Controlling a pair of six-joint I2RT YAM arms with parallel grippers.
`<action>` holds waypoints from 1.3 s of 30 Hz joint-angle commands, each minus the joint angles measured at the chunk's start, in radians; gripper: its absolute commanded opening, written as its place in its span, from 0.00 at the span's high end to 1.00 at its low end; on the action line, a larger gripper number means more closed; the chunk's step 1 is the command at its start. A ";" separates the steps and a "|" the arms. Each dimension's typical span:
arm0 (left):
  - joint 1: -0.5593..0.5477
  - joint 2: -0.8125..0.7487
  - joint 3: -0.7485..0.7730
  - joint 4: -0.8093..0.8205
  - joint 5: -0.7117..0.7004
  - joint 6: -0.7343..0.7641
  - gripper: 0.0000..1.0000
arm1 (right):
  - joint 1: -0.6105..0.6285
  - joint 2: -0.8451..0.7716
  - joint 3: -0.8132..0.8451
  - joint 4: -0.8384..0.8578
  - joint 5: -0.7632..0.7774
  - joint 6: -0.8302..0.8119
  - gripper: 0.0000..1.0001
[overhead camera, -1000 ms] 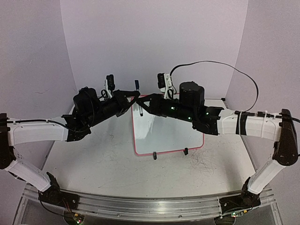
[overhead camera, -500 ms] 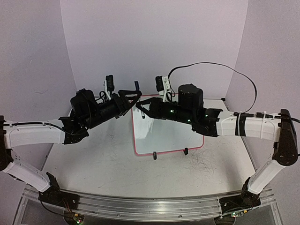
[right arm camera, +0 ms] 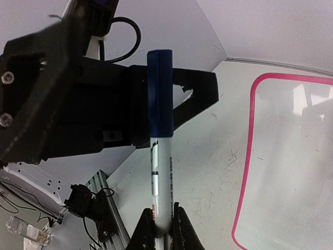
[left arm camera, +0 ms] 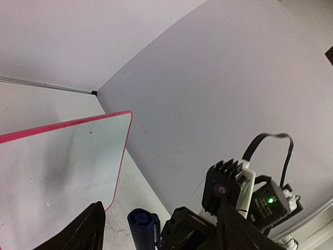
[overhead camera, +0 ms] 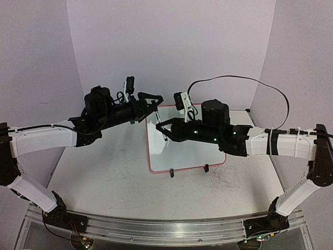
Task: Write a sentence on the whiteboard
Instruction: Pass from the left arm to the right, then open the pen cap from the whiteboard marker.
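Although a pen (overhead camera: 158, 117) is in hand, no sentence is written yet. Left gripper (overhead camera: 156, 103): fingers spread wide, holding nothing, flanking the blue cap (right arm camera: 159, 94), which is still fitted. Right gripper (overhead camera: 165, 130): closed on the pen barrel. Whiteboard (overhead camera: 190, 151): blank, propped at a tilt on the table behind the grippers. Uncapping and writing are still to do.

Backdrop of plain pale lilac-white panels: back wall (overhead camera: 171, 47), left wall (overhead camera: 31, 62), right wall (overhead camera: 307, 52). Tabletop (overhead camera: 119, 177) white and scuffed, grey scribble marks (overhead camera: 227, 183) toward the right. Aluminium rail (overhead camera: 166, 230) along near edge. Light even, shadows soft.
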 commanded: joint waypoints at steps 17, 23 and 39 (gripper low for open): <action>0.022 -0.039 0.021 -0.013 -0.011 0.028 0.80 | 0.005 -0.049 -0.008 -0.011 -0.072 -0.043 1.00; 0.071 -0.058 0.006 -0.042 -0.020 0.015 1.00 | 0.009 -0.052 -0.049 -0.013 -0.104 -0.020 1.00; 0.190 -0.286 0.100 -0.698 -0.577 0.127 1.00 | 0.064 -0.115 -0.169 -0.047 0.018 -0.026 1.00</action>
